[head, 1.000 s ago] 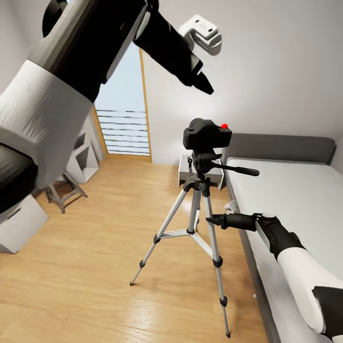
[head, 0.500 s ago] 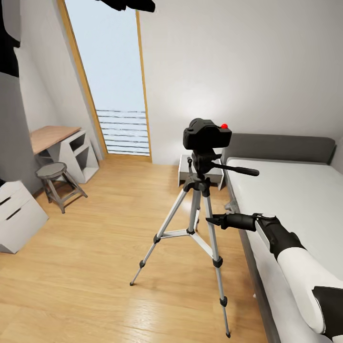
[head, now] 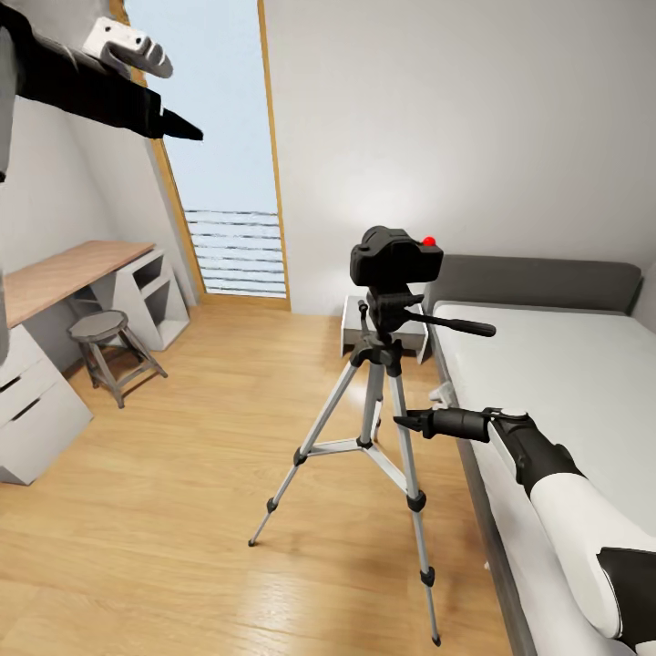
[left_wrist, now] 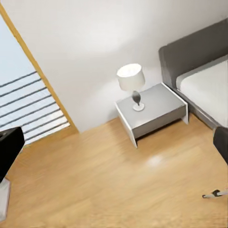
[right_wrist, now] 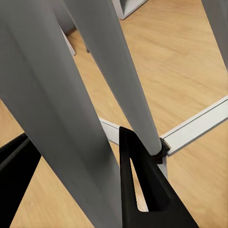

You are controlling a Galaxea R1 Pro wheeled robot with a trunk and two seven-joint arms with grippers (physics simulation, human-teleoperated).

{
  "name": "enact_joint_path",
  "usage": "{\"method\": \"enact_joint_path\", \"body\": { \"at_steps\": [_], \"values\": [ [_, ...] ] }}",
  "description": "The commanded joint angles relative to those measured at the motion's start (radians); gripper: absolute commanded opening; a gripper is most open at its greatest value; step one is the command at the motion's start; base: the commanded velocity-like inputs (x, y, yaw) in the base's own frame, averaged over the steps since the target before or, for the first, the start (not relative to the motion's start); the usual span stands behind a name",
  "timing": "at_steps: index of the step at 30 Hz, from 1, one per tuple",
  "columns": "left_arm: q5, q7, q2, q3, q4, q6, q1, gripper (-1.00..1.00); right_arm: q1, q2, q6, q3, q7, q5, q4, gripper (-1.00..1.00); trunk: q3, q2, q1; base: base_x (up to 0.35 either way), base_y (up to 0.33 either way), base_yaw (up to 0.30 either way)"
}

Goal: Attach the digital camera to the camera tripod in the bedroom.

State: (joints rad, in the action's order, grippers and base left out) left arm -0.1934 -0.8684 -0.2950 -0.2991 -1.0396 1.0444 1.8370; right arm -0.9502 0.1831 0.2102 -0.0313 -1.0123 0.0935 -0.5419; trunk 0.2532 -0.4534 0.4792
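The digital camera [head: 397, 256], black with a red dot on top, sits on the black head of the camera tripod [head: 381, 401], which stands on the light wood floor [head: 182, 510] just beside the bed [head: 556, 383] in the bedroom. The right claw [head: 407, 421] reaches from over the bed to the tripod's near leg; in the right wrist view its two black fingers [right_wrist: 142, 190] are spread apart with a grey tripod leg [right_wrist: 57, 118] between them, and contact cannot be told. The left claw [head: 187, 128] is raised high in front of the tall window [head: 214, 137], well apart from the camera, holding nothing; whether it is open I cannot tell. A stool [head: 107, 351] stands by the bench [head: 64, 273], and a lamp [left_wrist: 130, 80] rests on the nightstand [left_wrist: 152, 111].
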Motion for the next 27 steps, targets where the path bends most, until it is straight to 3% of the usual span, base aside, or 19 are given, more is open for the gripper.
{"method": "enact_joint_path", "body": {
  "at_steps": [1,5,6,8,11,17,22,27],
  "values": [
    [-0.02,-0.01,-0.009,-0.001,0.002,0.003,-0.016,1.0,0.001,0.0,0.006,-0.004,-0.005,-0.007,0.01,-1.0,0.002,-0.001,0.001,0.0,0.0,0.0],
    [-0.116,-0.008,-0.033,-0.001,0.016,0.003,-0.084,1.0,0.001,0.0,0.006,-0.004,-0.004,-0.008,0.01,-1.0,0.002,-0.001,0.001,0.0,0.0,0.0],
    [-0.165,-0.008,-0.039,-0.001,0.025,0.003,-0.108,1.0,0.001,0.0,0.006,-0.004,-0.005,-0.008,0.01,-1.0,0.002,-0.001,0.001,0.0,0.0,0.0],
    [-0.229,-0.009,-0.049,-0.001,0.042,0.003,-0.143,1.0,0.001,0.0,0.006,-0.004,-0.004,-0.008,0.01,-1.0,0.002,-0.001,0.001,0.0,0.0,0.0],
    [-0.28,-0.009,-0.06,-0.001,0.08,0.003,-0.188,1.0,0.001,-0.001,0.006,-0.004,-0.002,-0.008,0.01,-1.0,0.002,-0.001,0.001,0.0,0.0,0.0],
    [-0.318,-0.007,-0.079,0.0,0.257,0.001,-0.269,1.0,0.001,-0.001,0.006,-0.004,0.002,-0.008,0.01,-1.0,0.002,-0.001,0.001,0.0,0.0,0.0],
    [-0.325,-0.003,-0.099,0.0,0.499,-0.007,-0.286,1.0,0.001,-0.001,0.006,-0.004,0.003,-0.008,0.01,-1.0,0.002,-0.001,0.001,0.0,0.0,0.0],
    [-0.317,0.078,-0.131,0.001,0.809,-0.022,-0.29,1.0,0.001,-0.001,0.007,-0.004,0.003,-0.008,0.01,-1.0,0.002,-0.001,0.001,0.0,0.0,0.0]
  ]
}}
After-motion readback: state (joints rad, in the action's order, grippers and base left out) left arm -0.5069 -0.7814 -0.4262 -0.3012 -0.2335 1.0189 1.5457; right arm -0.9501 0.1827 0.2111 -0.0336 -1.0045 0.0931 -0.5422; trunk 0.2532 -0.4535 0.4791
